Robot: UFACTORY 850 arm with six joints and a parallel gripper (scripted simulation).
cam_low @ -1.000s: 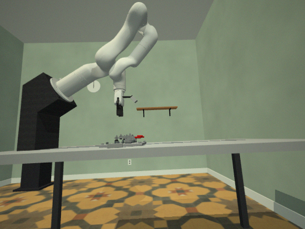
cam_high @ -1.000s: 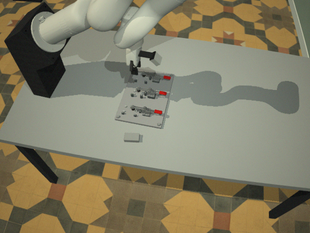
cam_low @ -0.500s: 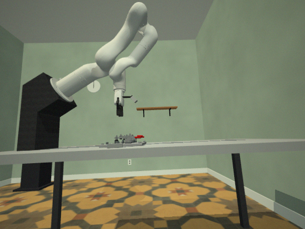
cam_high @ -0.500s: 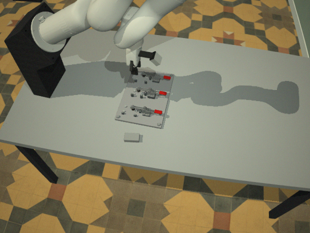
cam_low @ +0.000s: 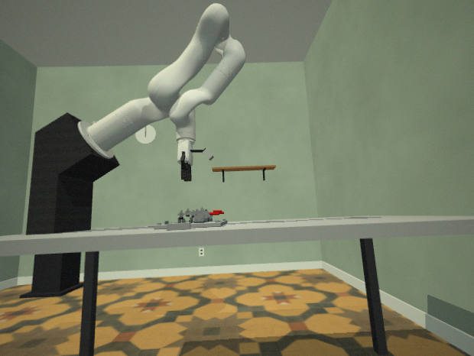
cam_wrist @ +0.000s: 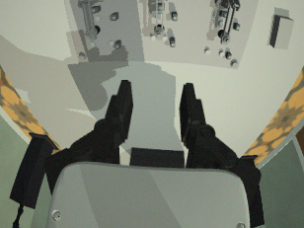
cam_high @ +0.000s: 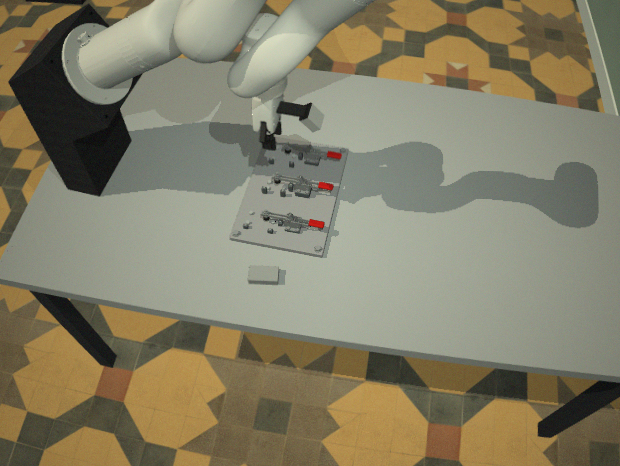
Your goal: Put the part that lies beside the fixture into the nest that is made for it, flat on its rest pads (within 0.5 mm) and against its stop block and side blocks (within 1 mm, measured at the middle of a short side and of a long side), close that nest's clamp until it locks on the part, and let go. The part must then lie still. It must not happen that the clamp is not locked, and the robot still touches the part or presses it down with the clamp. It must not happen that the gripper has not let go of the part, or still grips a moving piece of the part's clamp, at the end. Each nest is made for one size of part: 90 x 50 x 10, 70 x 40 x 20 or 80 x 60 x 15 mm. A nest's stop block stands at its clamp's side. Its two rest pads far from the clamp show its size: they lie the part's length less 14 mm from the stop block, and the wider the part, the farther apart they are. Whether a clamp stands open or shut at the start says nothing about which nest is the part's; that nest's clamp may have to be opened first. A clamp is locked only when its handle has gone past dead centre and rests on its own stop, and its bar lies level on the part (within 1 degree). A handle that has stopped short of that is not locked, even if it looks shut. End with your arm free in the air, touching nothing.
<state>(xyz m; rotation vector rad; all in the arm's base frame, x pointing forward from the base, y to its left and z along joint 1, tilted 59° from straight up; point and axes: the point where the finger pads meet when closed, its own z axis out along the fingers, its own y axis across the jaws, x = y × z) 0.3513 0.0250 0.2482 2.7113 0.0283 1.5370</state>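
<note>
the grey part (cam_high: pixel 263 274) (cam_low: pixel 179 226) (cam_wrist: pixel 282 33) lies on the desk (cam_high: pixel 426 280) (cam_low: pixel 306 231) (cam_wrist: pixel 224 93) just beside the fixture plate (cam_high: pixel 280 240) (cam_wrist: pixel 192 54), between it and the long front edge, nearer the front left corner than the front right one. its thickness is hard to judge, and the nests' small pads blur together (the side view squashes all three clamps into one clump). their red handles (cam_high: pixel 315 223) (cam_low: pixel 216 212) are cut off in the wrist view. the pincer (cam_high: pixel 269 142) (cam_low: pixel 186 179) (cam_wrist: pixel 156 94) hangs high by the plate's left edge, well apart from the part, its fingers partly open around nothing.
</note>
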